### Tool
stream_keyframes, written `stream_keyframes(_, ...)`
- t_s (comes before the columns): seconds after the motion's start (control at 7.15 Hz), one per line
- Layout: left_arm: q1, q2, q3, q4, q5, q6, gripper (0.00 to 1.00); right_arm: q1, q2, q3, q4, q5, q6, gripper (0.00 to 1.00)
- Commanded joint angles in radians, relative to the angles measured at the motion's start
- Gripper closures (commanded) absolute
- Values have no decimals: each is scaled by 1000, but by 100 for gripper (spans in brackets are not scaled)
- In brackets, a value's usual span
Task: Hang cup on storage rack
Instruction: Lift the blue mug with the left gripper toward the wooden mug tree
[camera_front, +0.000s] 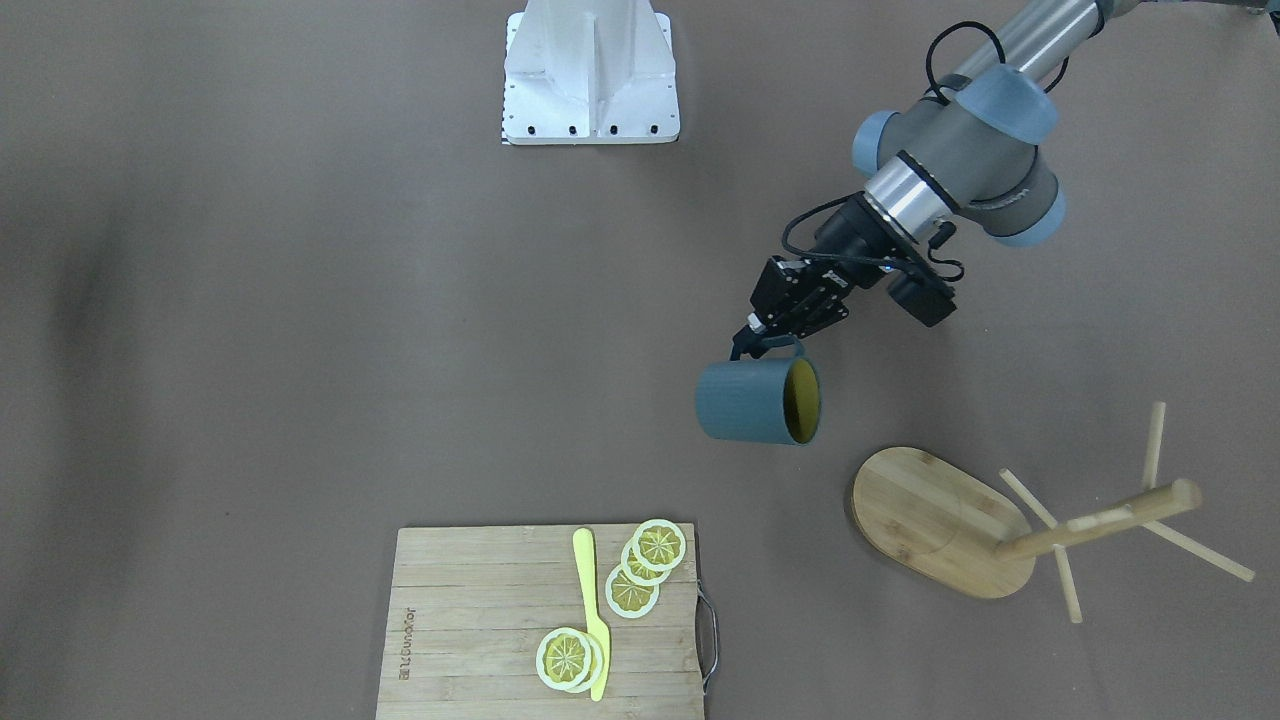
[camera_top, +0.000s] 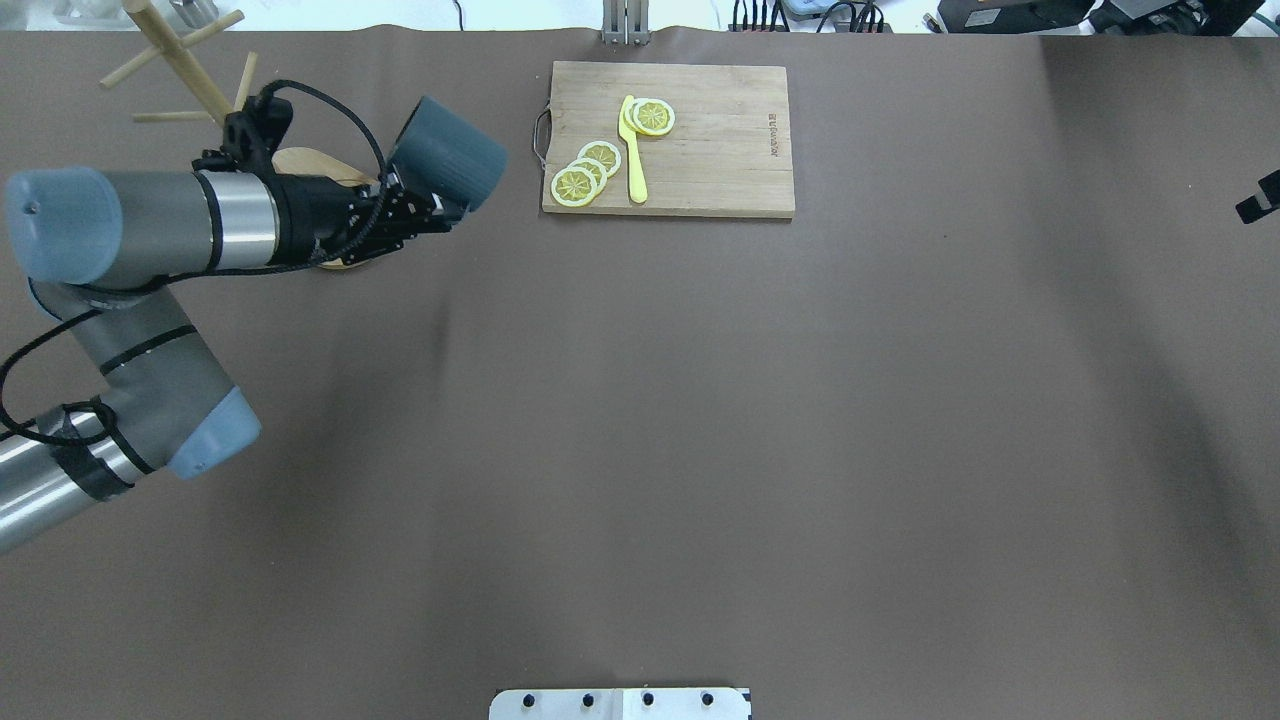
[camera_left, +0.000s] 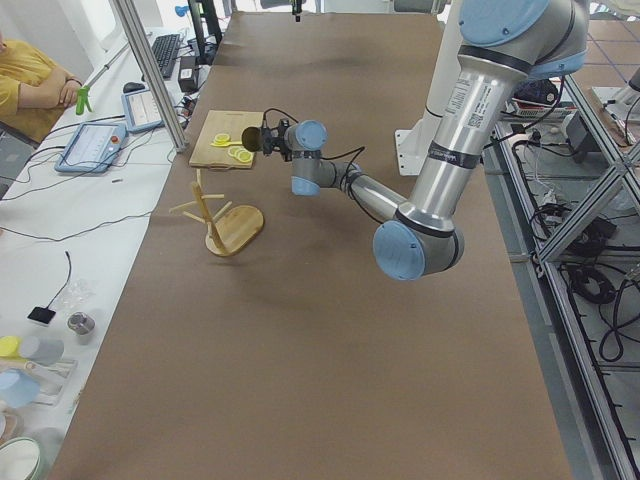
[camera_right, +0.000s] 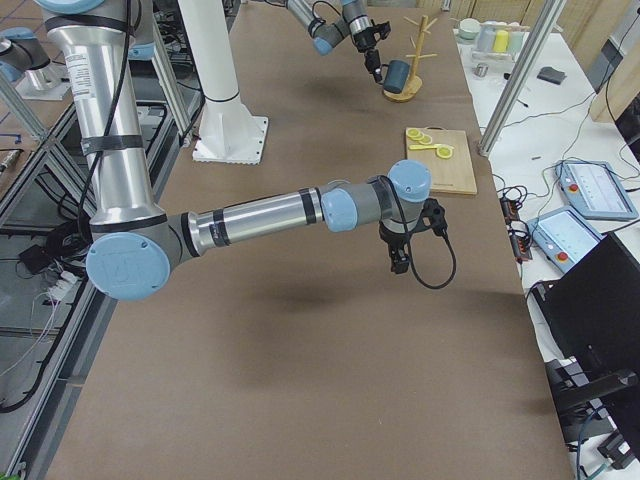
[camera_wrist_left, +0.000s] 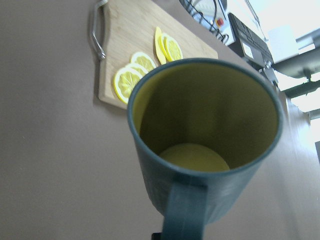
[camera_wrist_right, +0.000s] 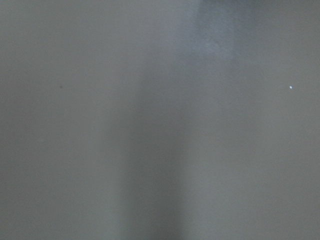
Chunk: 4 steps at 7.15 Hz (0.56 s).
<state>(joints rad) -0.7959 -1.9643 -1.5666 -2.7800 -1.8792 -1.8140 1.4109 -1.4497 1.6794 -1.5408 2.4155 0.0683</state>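
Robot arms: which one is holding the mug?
The left gripper, pinching the cup by its handle; the right gripper hangs empty.

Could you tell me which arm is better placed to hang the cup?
Left: the left gripper holds the cup by its handle beside the storage rack; the right gripper is far away.

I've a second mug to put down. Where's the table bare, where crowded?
Bare: a wide stretch of table between the cutting board and the white base plate, and the robot's right side past the board. Crowded: the far left corner, where the left claw holds the cup near the storage rack.
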Motion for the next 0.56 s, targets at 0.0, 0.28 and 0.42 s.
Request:
stream_keyframes(0.0, -126, -5, 3, 2, 0, -328, 100, 13, -14, -39, 1, -10, 7, 0)
stream_keyframes(0.28, -132, -18, 10, -9, 114, -575, 100, 13, -9, -79, 5, -10, 13, 0)
stream_keyframes(0.42, -132, -31, 17, -10, 180, -716, 100, 13, -6, -96, 5, -10, 18, 0)
